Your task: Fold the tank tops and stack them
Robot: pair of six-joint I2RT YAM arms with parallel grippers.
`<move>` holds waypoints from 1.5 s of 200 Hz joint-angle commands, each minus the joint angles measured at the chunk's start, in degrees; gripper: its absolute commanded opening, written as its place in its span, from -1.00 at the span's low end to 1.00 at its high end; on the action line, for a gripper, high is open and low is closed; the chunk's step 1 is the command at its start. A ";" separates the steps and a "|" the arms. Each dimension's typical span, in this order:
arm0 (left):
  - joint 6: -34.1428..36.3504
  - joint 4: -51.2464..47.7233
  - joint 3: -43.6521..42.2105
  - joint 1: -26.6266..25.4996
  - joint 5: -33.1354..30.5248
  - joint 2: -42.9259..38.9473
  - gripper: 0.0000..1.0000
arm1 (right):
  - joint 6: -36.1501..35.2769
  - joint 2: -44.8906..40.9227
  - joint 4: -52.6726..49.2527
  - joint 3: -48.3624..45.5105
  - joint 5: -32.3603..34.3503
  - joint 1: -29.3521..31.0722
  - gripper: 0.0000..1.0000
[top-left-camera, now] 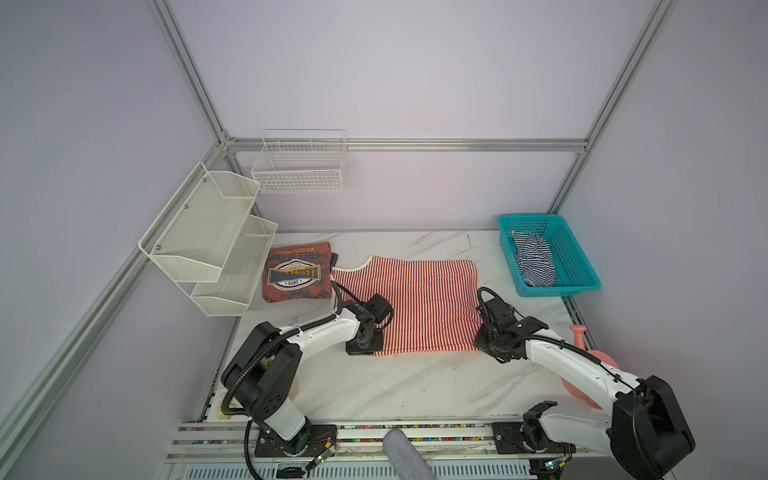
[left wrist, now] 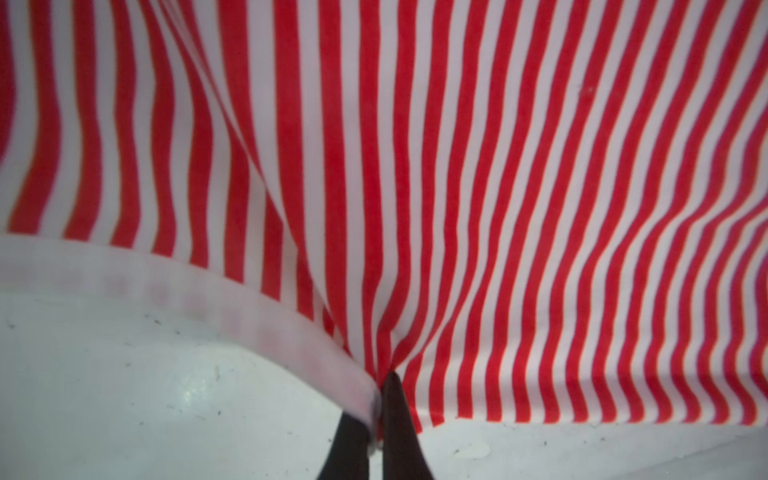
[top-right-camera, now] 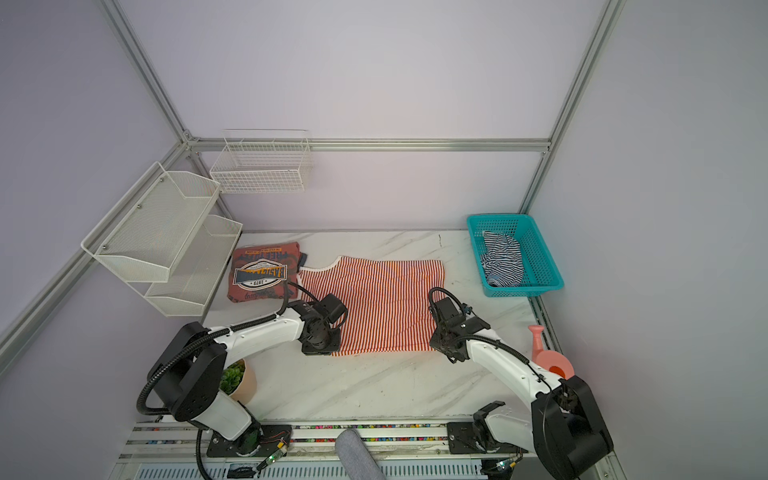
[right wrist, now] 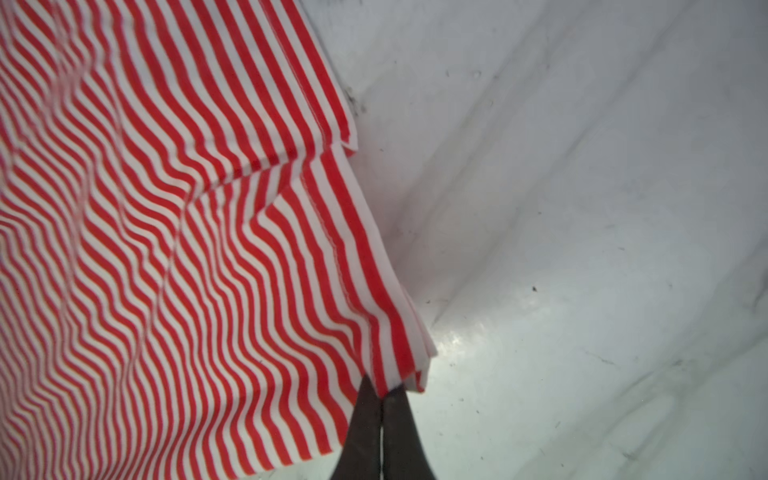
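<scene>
Wrist views — left fingers, right fingers clamped on red-striped tank top | both top views — fingertips hidden

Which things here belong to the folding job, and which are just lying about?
Job: red-striped tank top, pinched by left gripper and right gripper; navy-striped tank top in teal basket; rust-red printed garment, already folded.
Lying about: pink watering can, potted plant, wire basket, mesh shelf.

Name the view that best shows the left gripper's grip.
Left wrist view: the left gripper is shut on the red-striped tank top at its pale trim. In both top views the left arm hides the pinch. The right wrist view shows only the right gripper pinching another corner.
</scene>
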 commanded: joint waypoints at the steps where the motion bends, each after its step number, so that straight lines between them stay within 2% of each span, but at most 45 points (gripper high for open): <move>1: 2.12 -5.11 6.08 0.12 -4.13 -1.34 -1.00 | -0.01 -0.38 -4.09 2.98 2.65 0.11 -1.00; 56: 7.87 -8.55 18.22 1.13 -9.00 4.05 -1.00 | -4.86 6.67 -2.77 10.61 3.83 0.12 -1.00; 107: 12.14 -9.36 26.31 4.72 -9.55 9.76 -0.97 | -9.68 13.26 -2.28 16.71 4.14 -1.78 -1.00; 188: 16.73 -11.05 38.79 7.31 -9.43 19.00 -0.91 | -18.22 21.88 0.45 23.49 -1.09 -8.93 -1.00; 230: 18.18 -11.91 43.90 8.64 -9.30 23.93 -0.90 | -21.34 29.16 1.92 28.59 -3.90 -10.32 -1.00; 281: 20.44 -13.77 50.81 9.64 -10.08 29.49 -0.71 | -23.57 37.66 2.35 34.56 -5.77 -12.21 -1.00; 300: 21.16 -14.75 53.83 10.27 -10.07 31.85 -0.55 | -23.74 40.59 2.26 36.88 -6.15 -12.69 -1.00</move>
